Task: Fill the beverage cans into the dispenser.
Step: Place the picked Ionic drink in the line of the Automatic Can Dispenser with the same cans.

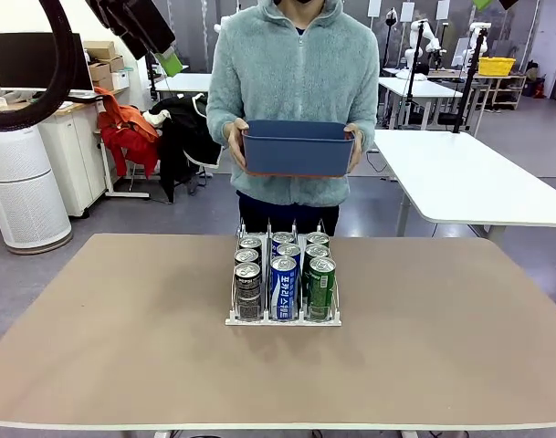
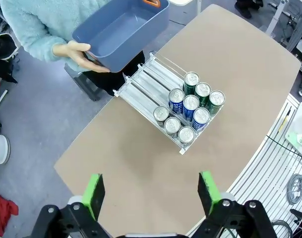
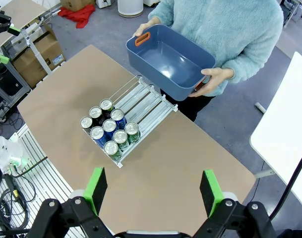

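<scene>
The white dispenser (image 1: 282,320) stands mid-table with several beverage cans packed at its front end. The lanes hold dark cans (image 1: 248,281) on the left, blue ones (image 1: 283,285) in the middle and green ones (image 1: 320,286) on the right. From above, the cans (image 2: 188,112) (image 3: 110,130) fill the front half, and the dispenser's rear rails (image 2: 147,85) (image 3: 147,101) are bare. My left gripper (image 2: 151,194) and right gripper (image 3: 153,191) hang high over the table, both open and holding nothing.
A person at the far edge holds an empty dark blue tub (image 1: 298,148) (image 2: 122,30) (image 3: 169,60) in both hands, just behind the dispenser. Bare tabletop (image 1: 122,338) surrounds the rack. A white table (image 1: 469,178) stands behind on the right.
</scene>
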Robot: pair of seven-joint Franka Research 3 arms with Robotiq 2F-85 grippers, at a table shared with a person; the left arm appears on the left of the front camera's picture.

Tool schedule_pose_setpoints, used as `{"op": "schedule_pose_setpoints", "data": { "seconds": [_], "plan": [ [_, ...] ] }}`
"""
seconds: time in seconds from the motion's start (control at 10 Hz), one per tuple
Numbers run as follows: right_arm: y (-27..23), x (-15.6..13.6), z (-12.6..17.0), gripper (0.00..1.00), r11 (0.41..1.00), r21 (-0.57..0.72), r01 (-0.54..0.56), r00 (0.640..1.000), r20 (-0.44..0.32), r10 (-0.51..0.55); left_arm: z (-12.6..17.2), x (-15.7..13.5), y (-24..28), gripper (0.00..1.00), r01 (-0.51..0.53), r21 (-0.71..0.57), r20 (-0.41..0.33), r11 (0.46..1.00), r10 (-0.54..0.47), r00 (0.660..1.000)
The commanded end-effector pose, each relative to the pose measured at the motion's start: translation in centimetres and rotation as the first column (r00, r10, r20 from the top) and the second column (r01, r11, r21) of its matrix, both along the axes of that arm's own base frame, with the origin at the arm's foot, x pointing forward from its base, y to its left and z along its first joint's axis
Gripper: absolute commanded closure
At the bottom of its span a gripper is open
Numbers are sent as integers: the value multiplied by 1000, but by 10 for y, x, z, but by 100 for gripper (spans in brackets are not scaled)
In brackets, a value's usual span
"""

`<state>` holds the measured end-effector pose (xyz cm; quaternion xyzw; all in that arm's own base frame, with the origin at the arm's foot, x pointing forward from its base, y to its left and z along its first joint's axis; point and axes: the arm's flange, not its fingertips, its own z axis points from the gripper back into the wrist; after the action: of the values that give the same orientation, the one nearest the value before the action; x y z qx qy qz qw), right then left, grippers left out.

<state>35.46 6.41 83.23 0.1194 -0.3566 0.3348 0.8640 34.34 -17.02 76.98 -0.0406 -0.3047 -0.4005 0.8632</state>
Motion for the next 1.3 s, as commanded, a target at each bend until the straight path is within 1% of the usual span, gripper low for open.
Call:
{"op": "schedule_pose_setpoints", "data": {
  "seconds": [0.0, 0.1, 0.2, 0.3, 0.5, 0.7, 0.9, 1.1, 1.2],
  "plan": [
    [0, -1, -1, 0, 1000, -2, -1, 1000, 1, 1, 0, 0, 0, 0, 0, 0, 0, 1000, 0, 1000],
    [0, -1, -1, 0, 1000, -2, -1, 1000, 1, 1, 12, 0, 7, 0, -9, -65, -28, 998, 7, 1000],
    [0, -1, -1, 0, 1000, -2, -1, 1000, 1, 1, 22, 1, 11, 0, -4, -132, -37, 991, -1, 999],
    [0, -1, -1, 0, 1000, -2, -1, 1000, 1, 1, 36, -4, 19, 0, 19, -159, -41, 987, -26, 999],
    [0, -1, -1, 0, 1000, -2, -1, 1000, 1, 1, 55, -12, 16, 0, 20, -161, -41, 987, -27, 999],
    [0, -1, -1, 0, 1000, -2, -1, 1000, 1, 1, 71, -15, 21, 0, 40, -120, -26, 992, -43, 999],
    [0, -1, -1, 0, 1000, -2, -1, 1000, 1, 1, 76, -20, 15, 0, 50, -124, -12, 991, -52, 999],
    [0, -1, -1, 0, 1000, -2, -1, 1000, 1, 1, 78, -20, 18, 0, 69, -98, -13, 993, -70, 997],
    [0, -1, -1, 0, 1000, -2, -1, 1000, 1, 1, 82, -21, 17, 0, 62, -98, -6, 993, -63, 998]
  ]
}}
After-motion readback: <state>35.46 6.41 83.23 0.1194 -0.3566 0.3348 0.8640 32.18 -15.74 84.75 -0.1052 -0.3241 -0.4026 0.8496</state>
